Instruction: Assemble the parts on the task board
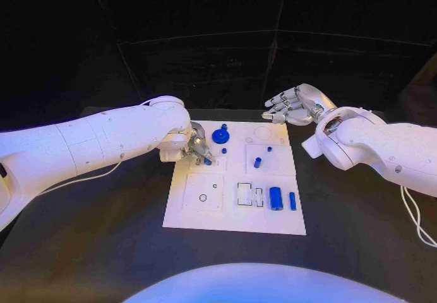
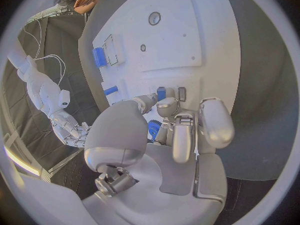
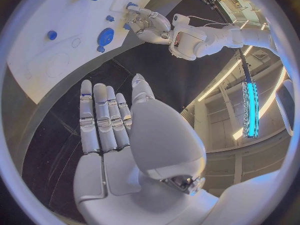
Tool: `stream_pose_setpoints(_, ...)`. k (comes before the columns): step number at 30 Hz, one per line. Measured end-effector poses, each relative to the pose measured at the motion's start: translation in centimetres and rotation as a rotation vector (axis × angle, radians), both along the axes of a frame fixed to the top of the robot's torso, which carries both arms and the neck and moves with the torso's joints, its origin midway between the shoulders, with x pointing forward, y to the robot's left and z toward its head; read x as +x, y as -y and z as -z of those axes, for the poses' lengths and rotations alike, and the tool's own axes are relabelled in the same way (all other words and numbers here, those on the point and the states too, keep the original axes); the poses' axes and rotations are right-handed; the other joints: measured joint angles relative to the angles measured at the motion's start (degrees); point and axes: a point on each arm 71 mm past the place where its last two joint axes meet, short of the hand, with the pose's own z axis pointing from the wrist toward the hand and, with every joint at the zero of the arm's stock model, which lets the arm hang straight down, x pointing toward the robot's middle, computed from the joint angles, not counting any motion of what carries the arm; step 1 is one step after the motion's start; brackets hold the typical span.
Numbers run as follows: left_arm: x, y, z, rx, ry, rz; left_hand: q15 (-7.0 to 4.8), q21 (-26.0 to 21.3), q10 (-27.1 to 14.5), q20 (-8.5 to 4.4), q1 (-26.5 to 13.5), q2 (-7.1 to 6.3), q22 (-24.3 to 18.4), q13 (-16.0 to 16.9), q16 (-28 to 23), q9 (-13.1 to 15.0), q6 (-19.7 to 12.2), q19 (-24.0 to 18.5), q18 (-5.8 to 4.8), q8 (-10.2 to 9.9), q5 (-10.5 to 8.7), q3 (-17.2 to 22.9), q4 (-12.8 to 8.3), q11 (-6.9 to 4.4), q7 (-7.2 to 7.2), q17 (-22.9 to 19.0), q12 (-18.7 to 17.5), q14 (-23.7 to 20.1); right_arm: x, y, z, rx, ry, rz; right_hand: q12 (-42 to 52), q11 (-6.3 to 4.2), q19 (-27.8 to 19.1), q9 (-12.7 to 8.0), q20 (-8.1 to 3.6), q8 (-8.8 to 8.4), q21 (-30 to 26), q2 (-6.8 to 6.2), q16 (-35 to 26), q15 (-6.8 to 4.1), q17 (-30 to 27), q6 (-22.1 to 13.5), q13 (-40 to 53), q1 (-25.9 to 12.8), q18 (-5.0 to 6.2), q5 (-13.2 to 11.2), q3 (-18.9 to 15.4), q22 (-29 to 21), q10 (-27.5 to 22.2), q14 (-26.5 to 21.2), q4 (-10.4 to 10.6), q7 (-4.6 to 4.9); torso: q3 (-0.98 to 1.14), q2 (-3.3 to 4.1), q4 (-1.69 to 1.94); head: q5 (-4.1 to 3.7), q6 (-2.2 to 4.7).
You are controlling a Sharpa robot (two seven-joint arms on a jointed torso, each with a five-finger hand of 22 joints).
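Note:
The white task board (image 1: 232, 218) lies in the middle of the black table. My left hand (image 1: 192, 148) sits over its far left part and pinches a small blue part (image 1: 208, 161) between thumb and fingertips, low over the board; the same blue part (image 2: 161, 93) stands next to a small slot. A blue gear-like part (image 1: 221, 134) stands just beyond the hand. On the board also lie a short blue cylinder (image 1: 259, 162), a larger blue cylinder (image 1: 275, 197) and a thin blue bar (image 1: 292, 201). My right hand (image 1: 292, 105) hovers past the far right corner, fingers straight, holding nothing.
Outlined recesses (image 1: 245, 193) and a round hole (image 1: 202, 197) mark the board's near half. Black table (image 1: 82, 252) surrounds the board on all sides. My right forearm (image 1: 383, 148) hangs over the table right of the board.

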Motion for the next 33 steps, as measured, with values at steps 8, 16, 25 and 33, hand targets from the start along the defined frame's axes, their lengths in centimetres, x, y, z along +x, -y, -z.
stream_pose_setpoints(8,0.13,0.14,0.1,0.007,-0.004,0.003,0.0,0.0,0.5,0.0,-3.2,-1.02,0.3,0.1,0.0,0.1,0.9,0.0,0.0,0.7,-0.03,2.5,-3.2,-0.55,-0.93,0.0,0.3,0.0,-0.03,-0.08,-0.05,0.016,0.0,-0.004,0.1,0.0,1.2,-0.1,0.02,0.66,-3.2,0.39,-8.9,-0.11,-1.5,-0.5,-3.9,-0.4,0.0,0.0,-0.2,-1.1,0.0,1.8,-1.0,-0.08,0.01,0.01,-0.01,0.01,-0.23)
stream_pose_setpoints(16,0.25,0.21,0.13,0.014,-0.008,0.004,-0.21,0.0,0.7,-0.11,-5.8,-0.96,0.8,0.4,0.0,0.2,1.9,0.1,0.0,1.2,-0.04,2.6,-4.7,-0.69,-1.57,0.0,0.7,-0.2,-0.06,-0.14,-0.07,0.023,0.0,-0.007,1.0,0.0,2.2,-0.1,-0.06,1.39,-4.8,0.63,-14.0,-0.12,-3.3,-0.8,-6.0,-0.6,-0.01,0.0,-0.2,-1.1,0.0,3.2,-1.8,-0.13,0.01,0.01,-0.03,-0.04,-0.36)
stream_pose_setpoints(25,0.33,0.28,0.3,0.021,-0.015,0.006,-0.21,0.0,1.0,-0.2,-8.0,-0.79,1.1,0.4,0.0,0.4,3.0,0.2,-0.01,1.9,-0.23,-2.0,-2.0,-1.05,-1.94,0.0,1.0,-0.2,-0.07,-0.22,-0.07,0.027,-0.002,-0.009,2.1,0.0,2.7,-0.1,0.12,2.07,-6.4,1.14,-19.3,-0.12,-6.6,-1.1,-7.1,-1.1,-0.01,0.0,-0.3,-1.1,0.0,4.4,-2.6,-0.32,0.0,0.02,-0.03,-0.1,-0.42)
stream_pose_setpoints(33,0.37,0.36,0.42,0.024,-0.019,0.006,-0.62,0.0,1.0,-0.37,-9.4,-1.07,1.3,0.2,0.0,0.4,3.1,0.4,0.0,2.5,-0.23,-6.0,-0.3,-1.05,-2.02,0.0,1.0,-0.2,-0.06,-0.28,-0.05,0.027,-0.005,-0.01,2.7,0.51,2.9,-0.1,0.33,2.48,-7.8,1.52,-23.4,0.21,-10.3,-1.5,-7.1,-1.5,-0.01,0.0,-0.6,-1.1,-0.5,4.9,-3.2,-0.31,-0.01,0.01,-0.03,-0.09,-0.48)
